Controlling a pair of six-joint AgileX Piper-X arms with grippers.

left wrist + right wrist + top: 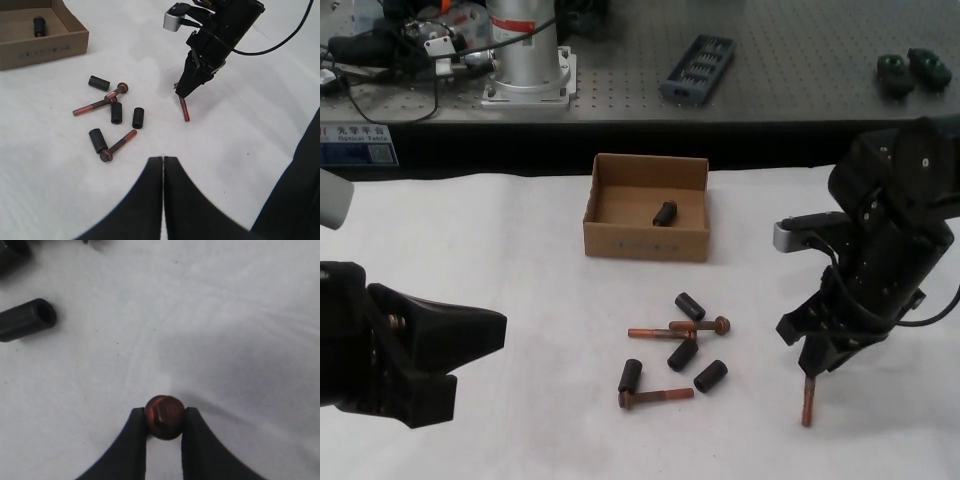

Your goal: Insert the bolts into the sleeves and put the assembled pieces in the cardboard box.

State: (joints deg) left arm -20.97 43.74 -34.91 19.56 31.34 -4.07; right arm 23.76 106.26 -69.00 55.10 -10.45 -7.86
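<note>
**A:** Why does the right claw (182, 92) hold its bolt (185, 109) that way?

**B:** It pinches the head end, so the shank hangs down free and a little tilted. I'd say that leaves the shank clear to enter a sleeve. I can't tell whether the tip touches the white surface (520, 250).

**A:** Where is it relative to the rest?

**B:** It's at 3 o'clock of the loose pile, and apart from it. The pile has four sleeves (682, 354) and three loose bolts (660, 397). It lies at 6 o'clock of the cardboard box (645, 242).

**A:** Is anything boxed?

**B:** One dark piece (665, 213) lies inside, probably an assembled one.

**A:** And the left claw (163, 162)?

**B:** Its fingers are pressed together on nothing, at 9 o'clock of the pile. I'd guess it must spread and take a sleeve to meet that bolt.
</note>
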